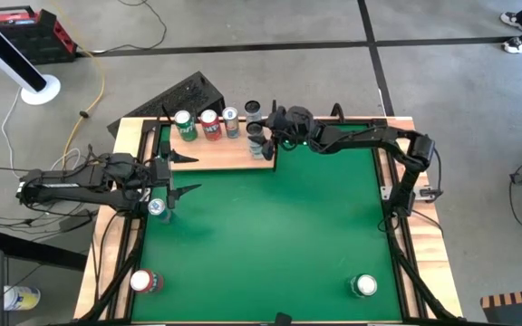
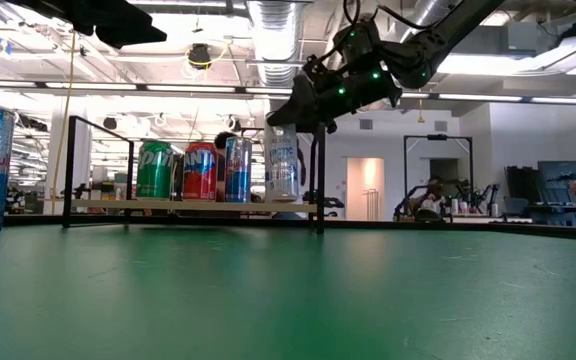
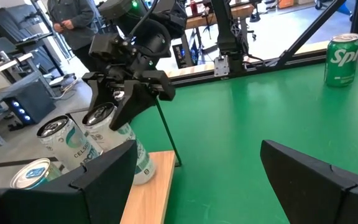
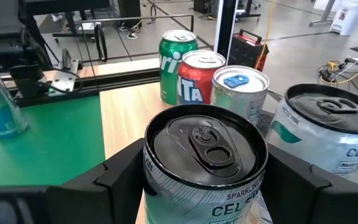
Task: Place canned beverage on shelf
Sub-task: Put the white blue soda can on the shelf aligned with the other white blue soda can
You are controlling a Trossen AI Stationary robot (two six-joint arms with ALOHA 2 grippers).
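Observation:
The shelf (image 1: 216, 156) is a pale wood board with black posts at the table's far left. On it stand a green can (image 1: 185, 126), a red can (image 1: 210, 125) and a blue-topped can (image 1: 231, 122). A white can with a black top (image 4: 204, 149) stands upright at the board's right end (image 2: 281, 160); its base is at the board, and I cannot tell whether it rests there. My right gripper (image 1: 265, 136) reaches in from the right, opening around this can. A second white can (image 4: 331, 137) stands just beyond it. My left gripper (image 1: 187, 174) waits open at the left edge. My right gripper has the white can between its two opening fingers (image 4: 120, 177), one on each side of the wall just under the top rim (image 3: 101, 115). The fingers come nearly level from the table's right side, slanting slightly down. The can sits upright, base at the shelf board.
A blue and silver can (image 1: 159, 208) stands on the green table below my left gripper. A red can (image 1: 143, 282) is at the near left corner and a green can (image 1: 364, 286) at the near right. A black shelf post (image 2: 320, 180) rises right beside the can between my right gripper's fingers.

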